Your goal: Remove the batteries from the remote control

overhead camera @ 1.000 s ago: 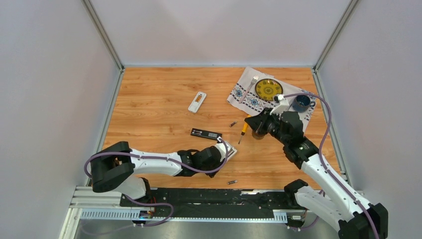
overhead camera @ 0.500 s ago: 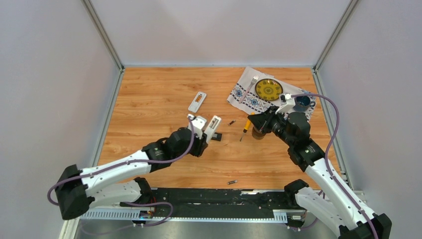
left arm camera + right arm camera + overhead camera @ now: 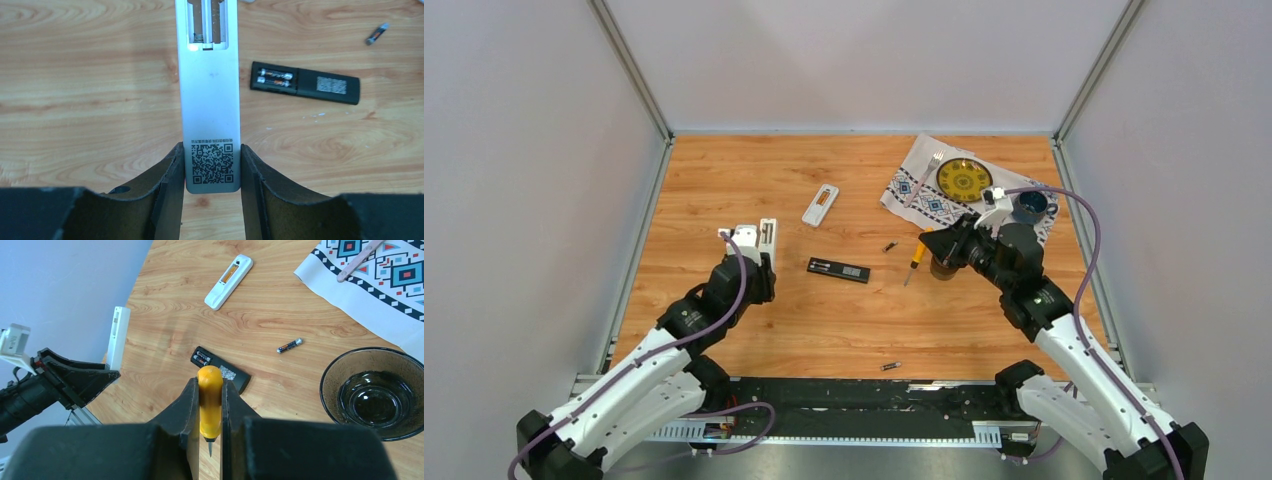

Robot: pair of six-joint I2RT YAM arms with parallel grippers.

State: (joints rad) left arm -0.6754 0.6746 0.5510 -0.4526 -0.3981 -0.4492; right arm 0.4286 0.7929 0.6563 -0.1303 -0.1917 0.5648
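Observation:
My left gripper [image 3: 211,150] is shut on the lower end of a silver-white remote control [image 3: 210,100], held above the wood at the left [image 3: 767,234]. Its open battery bay [image 3: 206,22] shows springs and no cells. A black remote [image 3: 838,269] lies mid-table with two batteries [image 3: 274,79] in its open bay. One loose battery [image 3: 890,247] lies near it, another [image 3: 890,366] near the front edge. A second white remote [image 3: 228,281] holds an orange cell. My right gripper [image 3: 210,385] is shut on a yellow-handled screwdriver [image 3: 210,405], right of the black remote.
A dark glass bowl [image 3: 372,392] sits just right of my right gripper. Behind it lies a patterned cloth [image 3: 929,195] carrying a yellow plate [image 3: 964,180], a fork [image 3: 926,172] and a blue cup [image 3: 1029,206]. Walls enclose the table on three sides.
My left arm swung from the front centre to the left side, carrying the silver-white remote with it. The right arm and screwdriver barely moved.

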